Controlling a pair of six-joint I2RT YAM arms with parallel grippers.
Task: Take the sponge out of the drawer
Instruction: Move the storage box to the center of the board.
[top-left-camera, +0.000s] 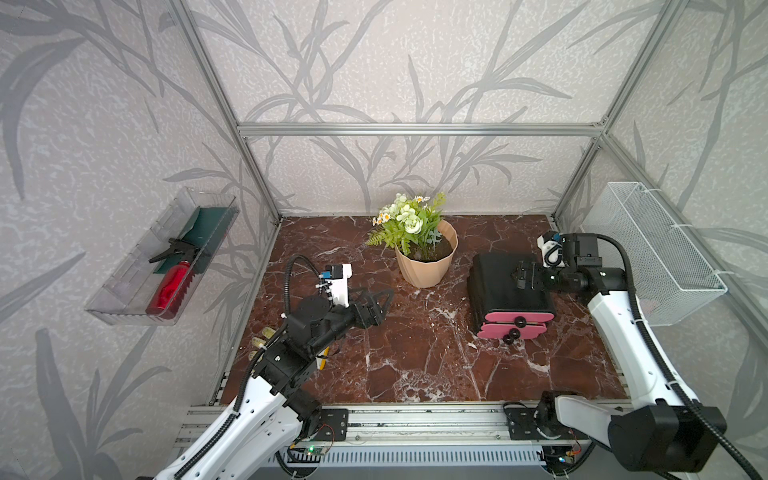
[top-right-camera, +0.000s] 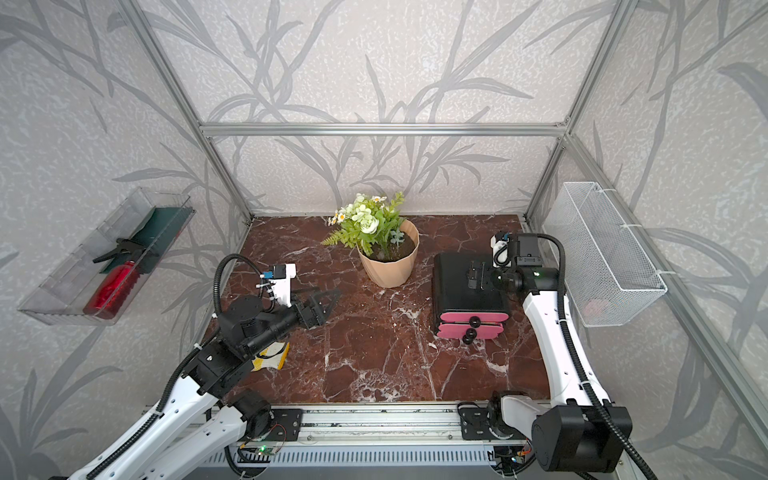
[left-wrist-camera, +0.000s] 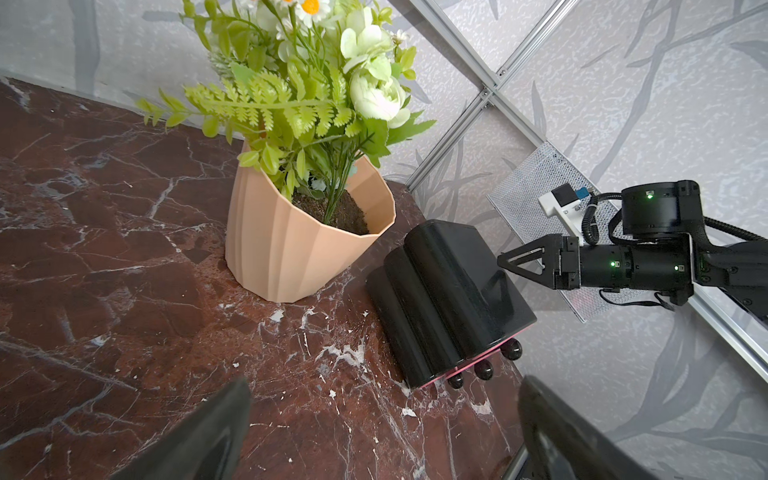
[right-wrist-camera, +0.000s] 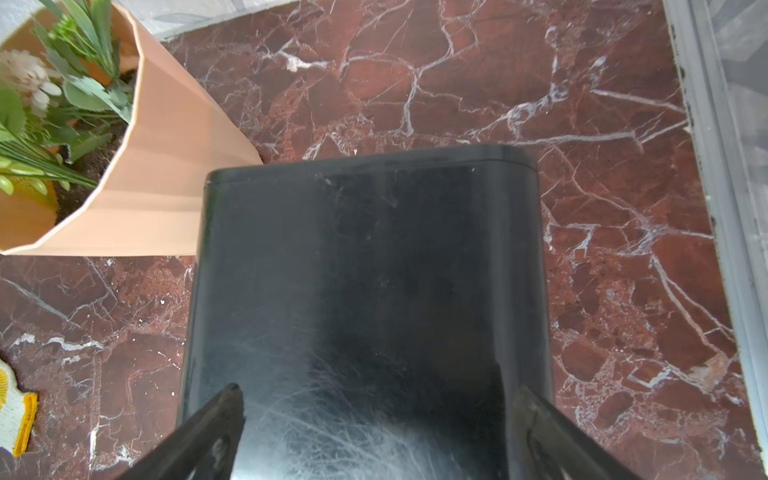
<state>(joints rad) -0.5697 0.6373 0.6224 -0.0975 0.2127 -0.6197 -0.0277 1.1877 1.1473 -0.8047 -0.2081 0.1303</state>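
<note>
The black drawer unit (top-left-camera: 498, 286) (top-right-camera: 457, 286) (left-wrist-camera: 449, 282) (right-wrist-camera: 365, 270) stands on the right half of the marble table. Its pink drawer fronts (top-left-camera: 517, 317) (top-right-camera: 473, 318) with black knobs (top-left-camera: 519, 321) (left-wrist-camera: 484, 370) face the front edge and sit shut against the body. The sponge is hidden. My right gripper (top-left-camera: 521, 277) (top-right-camera: 476, 276) (right-wrist-camera: 378, 390) hovers open just over the unit's black top, with nothing between its fingers. My left gripper (top-left-camera: 380, 297) (top-right-camera: 326, 297) (left-wrist-camera: 384, 386) is open and empty above the table's left half, pointing toward the unit.
A peach flower pot (top-left-camera: 424, 266) (left-wrist-camera: 299, 249) stands just left of the unit's back. A white-and-yellow glove (top-right-camera: 272, 357) (right-wrist-camera: 16, 409) lies under my left arm. On the left wall, a clear tray (top-left-camera: 124, 291) holds a red spray bottle (top-left-camera: 172, 286). A white mesh basket (top-left-camera: 665, 257) hangs on the right wall.
</note>
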